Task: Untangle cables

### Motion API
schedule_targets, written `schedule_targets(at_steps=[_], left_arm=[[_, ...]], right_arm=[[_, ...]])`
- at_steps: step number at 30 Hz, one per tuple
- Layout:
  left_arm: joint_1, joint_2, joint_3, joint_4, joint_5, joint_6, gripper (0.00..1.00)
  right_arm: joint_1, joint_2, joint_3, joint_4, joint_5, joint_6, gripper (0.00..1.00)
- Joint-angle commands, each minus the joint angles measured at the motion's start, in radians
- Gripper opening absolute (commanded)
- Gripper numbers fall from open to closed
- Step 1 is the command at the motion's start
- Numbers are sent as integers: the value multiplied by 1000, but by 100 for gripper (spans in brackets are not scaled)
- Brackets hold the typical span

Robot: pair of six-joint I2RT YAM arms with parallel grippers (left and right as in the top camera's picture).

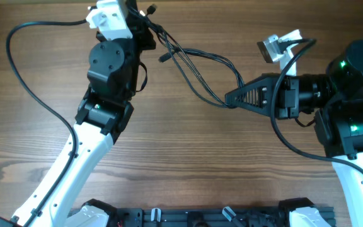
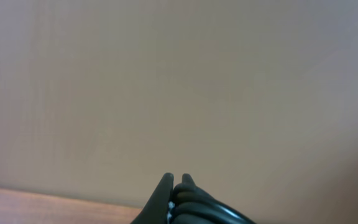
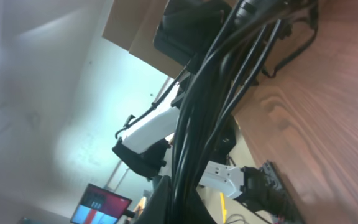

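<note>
— Grip first: how does the left pincer (image 2: 174, 180) stand?
— Together, clamped on the cables (image 3: 209, 102). In its own wrist view, black cords bulge out just beside the closed fingertips (image 2: 165, 186), on their right.
— And the right pincer (image 1: 227, 99)?
— Also closed on the cables. From above, the strands run together into its tip. Its wrist view shows the bundle rising straight out from between its fingers towards the left arm (image 3: 151, 127).
— Where do the cables lie between the two?
— They span the gap from one pincer to the other in a few loose strands, some bowing to the near side. Whether they touch the tabletop (image 1: 188, 164) or hang above it I cannot tell. One plug end (image 1: 164, 57) hangs free just beside the left pincer, on the side facing the right one.
— Edges?
— The left pincer sits close to the far edge of the overhead view, and another plug end lies just beyond it, almost at the frame edge. The right pincer is well away from any edge.
— Room to move?
— Bare wood lies on the near side of both pincers. It is widest between the two arms and runs down to the black rail (image 1: 200, 217) at the near edge. Outward of the left pincer, that arm's thick black cable (image 1: 17, 68) loops across the tabletop. Behind the right pincer stands the right arm (image 1: 351, 94).
</note>
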Motion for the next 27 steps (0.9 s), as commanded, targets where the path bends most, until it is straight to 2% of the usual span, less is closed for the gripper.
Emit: schedule_targets(at_steps=[1, 5, 8, 10, 13, 18, 22, 23, 24, 25, 26, 27], left_arm=[[35, 0, 13, 54, -90, 82, 4], [35, 0, 13, 185, -90, 313, 4], [37, 0, 13, 248, -91, 421, 4], [51, 0, 13, 254, -91, 424, 4], [83, 0, 13, 246, -92, 424, 4], [105, 0, 13, 244, -90, 423, 4], [78, 0, 13, 203, -90, 420, 4], [64, 0, 13, 183, -90, 420, 4], [50, 0, 13, 164, -90, 420, 4], [34, 0, 13, 144, -90, 420, 4], [15, 0, 13, 121, -90, 420, 4], [-3, 0, 13, 90, -90, 420, 4]], right_arm=[[4, -11, 5, -17, -95, 64, 4], [4, -11, 5, -76, -86, 63, 4], [4, -11, 5, -117, -47, 60, 4], [4, -11, 5, -151, -6, 35, 4], [4, -11, 5, -314, 135, -44, 4], [5, -10, 5, -665, 491, -196, 4], [5, -10, 5, -738, 612, -202, 5], [5, -10, 5, -736, 619, -203, 8], [5, -10, 5, -734, 625, -205, 22], [5, -10, 5, -732, 632, -216, 47], [5, -10, 5, -730, 646, -238, 78], [5, -10, 5, -734, 665, -252, 96]])
